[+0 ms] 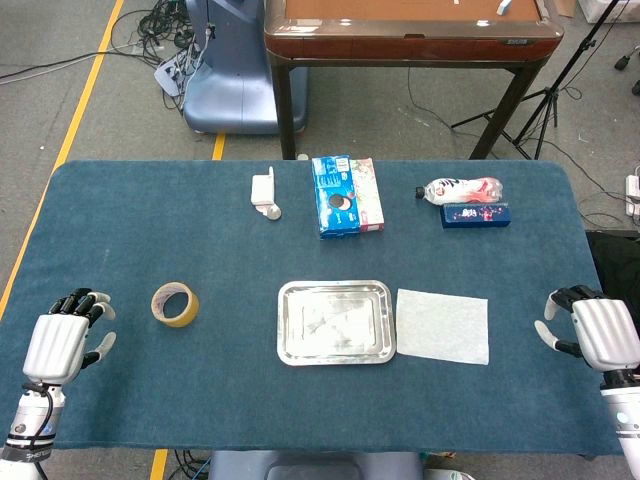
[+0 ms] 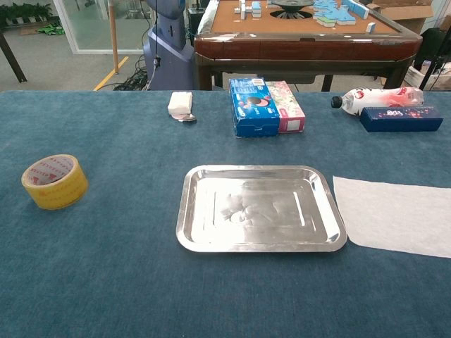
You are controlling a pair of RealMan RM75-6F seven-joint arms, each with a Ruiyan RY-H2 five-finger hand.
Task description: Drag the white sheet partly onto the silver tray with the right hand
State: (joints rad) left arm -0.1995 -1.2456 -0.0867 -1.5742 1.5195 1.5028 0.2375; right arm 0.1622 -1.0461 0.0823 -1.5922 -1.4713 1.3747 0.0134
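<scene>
— Both hands sit at the near edge, holding nothing: right hand (image 1: 598, 333) with fingers (image 1: 556, 300) loosely curled, left hand (image 1: 62, 343) much the same.

— And the thin white paper sheet (image 1: 443, 326)?

— Flat on the blue cloth surface (image 1: 150, 230), just beside the shiny silver metal tray (image 1: 336, 321), off it. Too light a press and it could slip, or buckle against the rim.

White sheet (image 2: 394, 215) cut off by right edge in chest view; right corners unseen there. Neither hand shown in chest view. In head view, left hand (image 1: 62, 345) and right hand (image 1: 598, 332) seen from back only, palms hidden, arms cut by lower edge. Print on blue box (image 1: 346, 195) and bottle (image 1: 462, 187) too small to be read.
</scene>
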